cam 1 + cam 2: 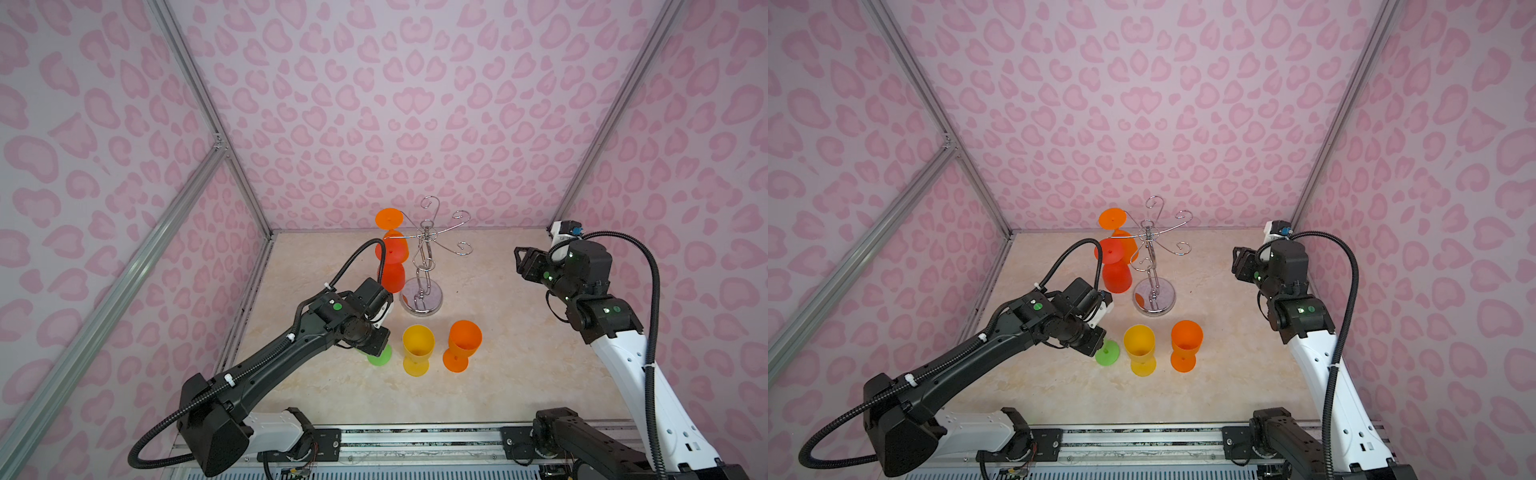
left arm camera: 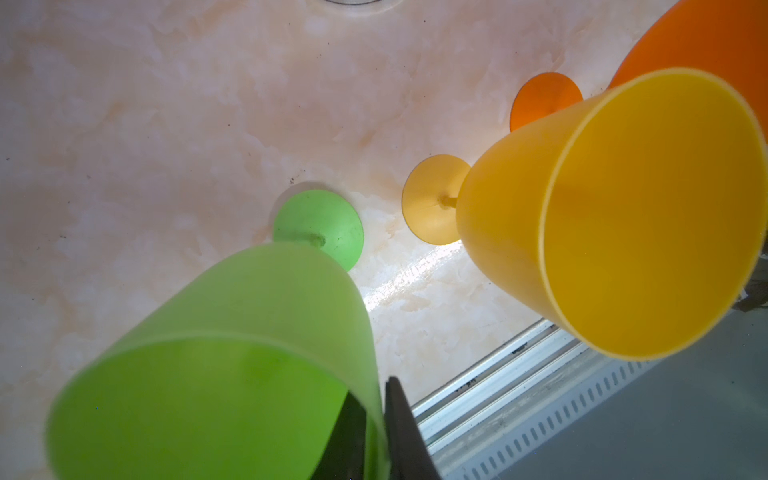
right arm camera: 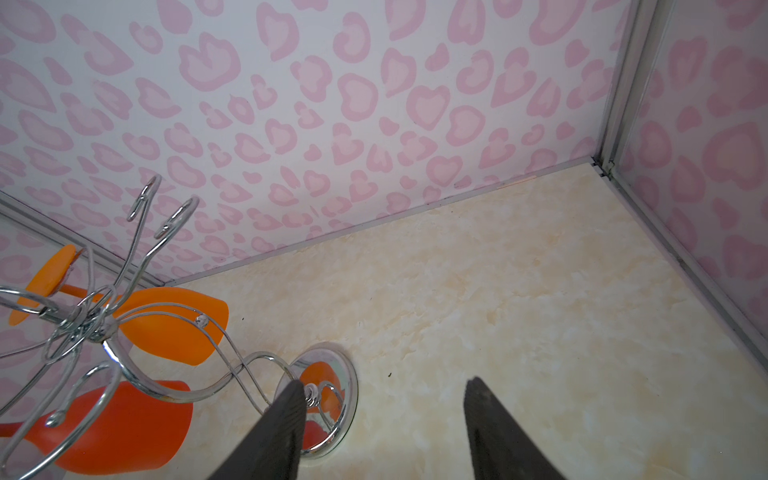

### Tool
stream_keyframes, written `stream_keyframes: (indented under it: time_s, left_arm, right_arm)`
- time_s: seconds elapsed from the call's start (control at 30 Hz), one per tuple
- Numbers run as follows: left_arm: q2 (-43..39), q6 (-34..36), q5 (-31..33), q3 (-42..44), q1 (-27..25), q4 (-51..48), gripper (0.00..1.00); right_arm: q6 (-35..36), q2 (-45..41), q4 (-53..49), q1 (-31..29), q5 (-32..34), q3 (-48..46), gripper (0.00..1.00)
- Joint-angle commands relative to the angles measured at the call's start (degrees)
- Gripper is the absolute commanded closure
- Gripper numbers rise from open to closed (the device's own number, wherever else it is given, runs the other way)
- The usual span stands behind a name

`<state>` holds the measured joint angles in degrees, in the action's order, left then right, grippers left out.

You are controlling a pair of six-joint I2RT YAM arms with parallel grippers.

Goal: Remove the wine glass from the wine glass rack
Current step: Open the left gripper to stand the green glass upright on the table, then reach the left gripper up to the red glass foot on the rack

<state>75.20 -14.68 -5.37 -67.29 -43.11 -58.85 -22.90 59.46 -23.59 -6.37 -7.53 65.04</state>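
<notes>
The chrome wine glass rack point(image 1: 422, 297) stands at the back of the table. An orange wine glass point(image 1: 388, 218) and a red wine glass point(image 1: 392, 278) hang upside down from its left hooks. A green wine glass point(image 2: 232, 332) stands upright on the table, its foot point(image 1: 379, 357) showing under my left wrist. My left gripper point(image 2: 374, 390) is opening and has let go of the rim of its bowl, one finger inside and one outside. My right gripper point(image 3: 384, 384) hangs open and empty to the right of the rack, whose mirror base point(image 3: 351, 386) lies behind one finger.
A yellow glass point(image 1: 417, 349) and an orange glass point(image 1: 463, 345) stand upright in a row right of the green one, in front of the rack. Pink patterned walls close in the back and sides. A metal rail point(image 1: 415, 436) runs along the front edge.
</notes>
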Motion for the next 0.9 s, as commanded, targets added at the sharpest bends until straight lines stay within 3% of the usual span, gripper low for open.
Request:
stream_keyframes:
  time_s: [0.0, 0.27, 0.57, 0.73, 0.87]
  left_arm:
    - [0.6, 1.0, 0.5, -1.0, -0.2, -1.6, 0.80]
    - [-0.3, 0.7, 0.6, -3.3, -0.4, -2.4, 0.65]
    - [-6.7, 1.0, -3.8, -6.9, -0.6, -4.2, 0.36]
    - [-15.0, -0.7, -4.6, -11.3, -0.5, -0.9, 0.34]
    - [-21.3, -6.1, -6.6, -10.7, 0.9, 8.3, 0.34]
  right_arm:
    - [-0.4, 0.2, 1.7, 0.0, -0.8, -0.5, 0.39]
    - [-0.5, 0.0, 2.2, 0.1, -0.9, -1.3, 0.39]
    - [-0.6, -0.3, 2.4, 0.5, -1.3, -2.1, 0.39]
    - [-0.8, -0.5, 2.6, 0.6, -1.4, -2.5, 0.39]
    - [-1.6, -0.6, 3.4, 0.5, -2.1, -3.5, 0.39]
